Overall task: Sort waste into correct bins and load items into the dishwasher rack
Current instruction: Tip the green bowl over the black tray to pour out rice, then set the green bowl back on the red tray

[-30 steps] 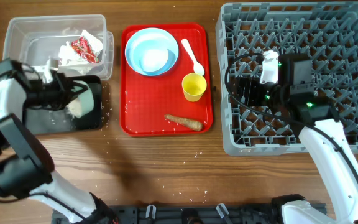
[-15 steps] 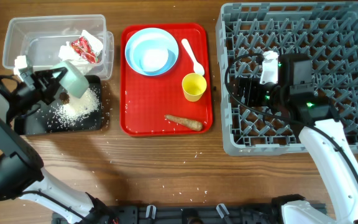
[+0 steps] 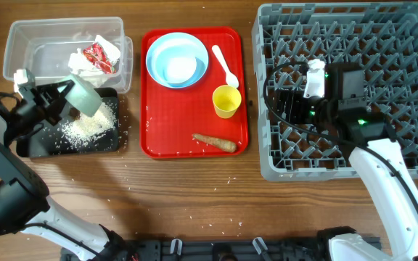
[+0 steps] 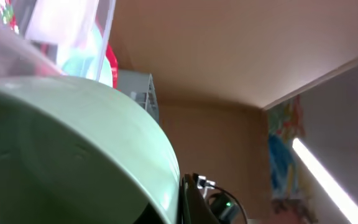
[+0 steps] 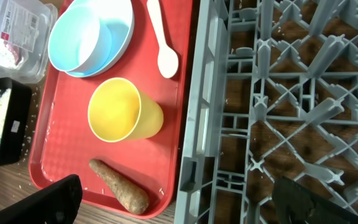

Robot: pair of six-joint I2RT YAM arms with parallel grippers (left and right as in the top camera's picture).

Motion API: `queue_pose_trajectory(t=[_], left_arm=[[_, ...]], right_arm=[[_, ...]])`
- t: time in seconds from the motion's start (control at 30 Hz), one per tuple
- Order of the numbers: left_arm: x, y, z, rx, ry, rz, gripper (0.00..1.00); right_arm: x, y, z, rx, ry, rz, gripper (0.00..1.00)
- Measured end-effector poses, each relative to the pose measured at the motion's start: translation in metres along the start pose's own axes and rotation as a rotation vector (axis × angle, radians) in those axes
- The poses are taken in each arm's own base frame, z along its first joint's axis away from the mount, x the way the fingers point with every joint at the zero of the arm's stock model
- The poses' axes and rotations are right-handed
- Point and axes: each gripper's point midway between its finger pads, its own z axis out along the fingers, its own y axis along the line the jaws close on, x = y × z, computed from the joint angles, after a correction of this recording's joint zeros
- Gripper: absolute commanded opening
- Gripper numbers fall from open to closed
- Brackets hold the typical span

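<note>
My left hand (image 3: 62, 102) pinches the tilted green bowl (image 3: 87, 94); swinging it risks scattering rice (image 3: 85, 125) beyond the black tray (image 3: 38, 146).

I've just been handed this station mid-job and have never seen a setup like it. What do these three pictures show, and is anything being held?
Two robot arms work at a wooden table. The wide picture looks straight down; the other two come from a camera on each wrist. The left gripper holds a pale green bowl tilted over the black tray, where white rice lies. That bowl fills the lower left of its wrist picture. The right gripper hangs open and empty over the grey rack. The red tray carries a light blue bowl, white spoon, yellow cup and carrot-like root. The clear tub holds a red wrapper and tissue.
</note>
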Motion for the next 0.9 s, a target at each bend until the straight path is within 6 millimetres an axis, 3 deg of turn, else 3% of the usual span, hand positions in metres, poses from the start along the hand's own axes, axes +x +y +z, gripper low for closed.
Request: queue_pose_trajectory(t=[0.07,0.17,0.2,0.23,0.3,0.4,0.57,0.7,0.8,0.83,0.9], left_arm=[[0.005,-0.011,0.000,0.001,0.000,0.041,0.04],[0.019,-0.043,0.003,-0.011,0.007,0.161,0.04],[0.037,-0.062,0.015,-0.053,0.041,0.256,0.04],[0.049,-0.067,0.028,-0.091,0.074,0.308,0.04],[0.079,-0.064,0.062,-0.208,0.172,0.389,0.04],[0.125,-0.033,0.119,-0.440,0.334,0.493,0.04],[0.154,0.025,0.177,-0.792,0.395,0.705,0.04],[0.162,0.077,0.198,-1.004,0.420,0.793,0.04],[0.168,0.110,0.203,-1.086,0.461,0.795,0.04],[0.168,0.118,0.203,-1.107,0.473,0.790,0.09],[0.170,0.133,0.202,-1.140,0.493,0.773,0.28]], right_arm=[[0.000,0.000,0.000,0.000,0.000,0.000,0.99],[-0.002,0.000,0.000,-0.001,-0.006,-0.002,1.00],[-0.003,0.001,0.000,-0.003,-0.011,-0.003,1.00],[-0.003,0.001,0.000,-0.003,-0.012,0.001,1.00],[-0.003,0.001,0.000,-0.003,-0.014,0.014,1.00],[-0.004,0.001,0.000,-0.003,-0.014,0.023,1.00],[-0.003,0.001,0.000,-0.003,-0.014,0.032,0.99],[-0.003,0.001,0.000,-0.003,-0.013,0.033,1.00],[-0.003,0.001,0.000,-0.003,-0.013,0.033,1.00],[-0.003,0.001,0.000,-0.003,-0.013,0.033,1.00],[-0.003,0.001,0.000,-0.003,-0.013,0.033,1.00]])
